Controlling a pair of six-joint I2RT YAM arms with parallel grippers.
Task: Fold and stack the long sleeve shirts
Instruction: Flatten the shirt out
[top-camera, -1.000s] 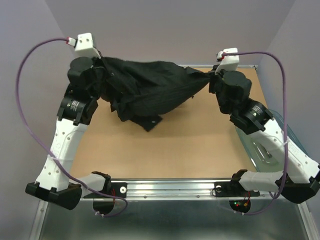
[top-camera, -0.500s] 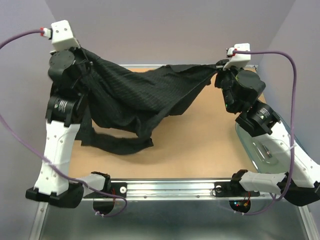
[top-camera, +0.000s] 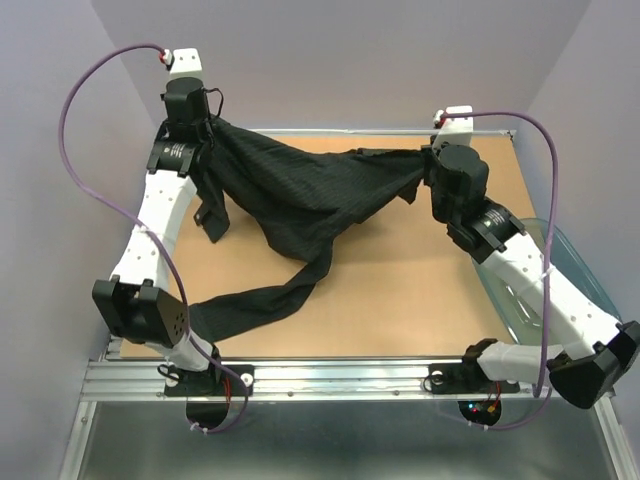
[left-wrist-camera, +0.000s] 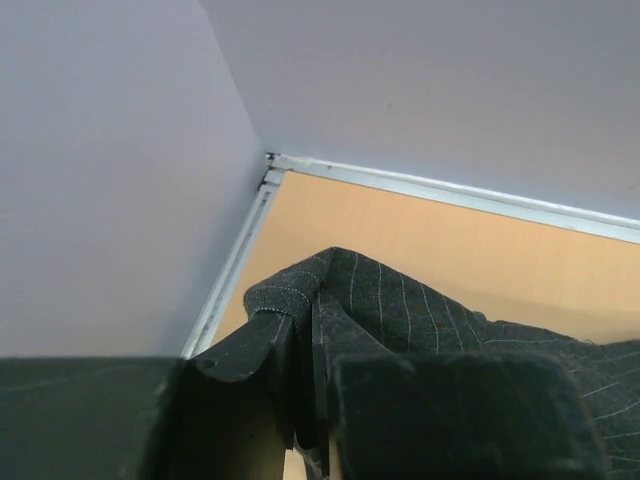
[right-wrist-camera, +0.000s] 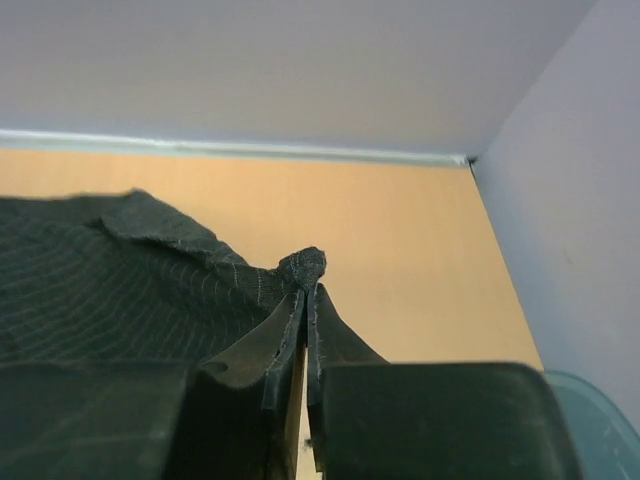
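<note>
A black pinstriped long sleeve shirt (top-camera: 310, 195) hangs stretched between my two grippers over the far half of the table. My left gripper (top-camera: 205, 135) is shut on one edge of it at the far left; the pinched cloth (left-wrist-camera: 330, 290) shows between its fingers. My right gripper (top-camera: 428, 160) is shut on the other edge at the far right, with a bunched bit of cloth (right-wrist-camera: 305, 268) at its fingertips. One long sleeve (top-camera: 262, 300) trails down across the table toward the near left. A shorter part (top-camera: 212, 215) hangs by the left arm.
The wooden table top (top-camera: 400, 290) has a metal rail (top-camera: 340, 375) along its near edge. A clear bluish bin (top-camera: 520, 295) sits off the table's right edge, under the right arm. Purple walls close the back and sides.
My left gripper has moved further back toward the far left corner and the shirt has spread wider. A long sleeve has dropped out and now lies on the table toward the near left.
</note>
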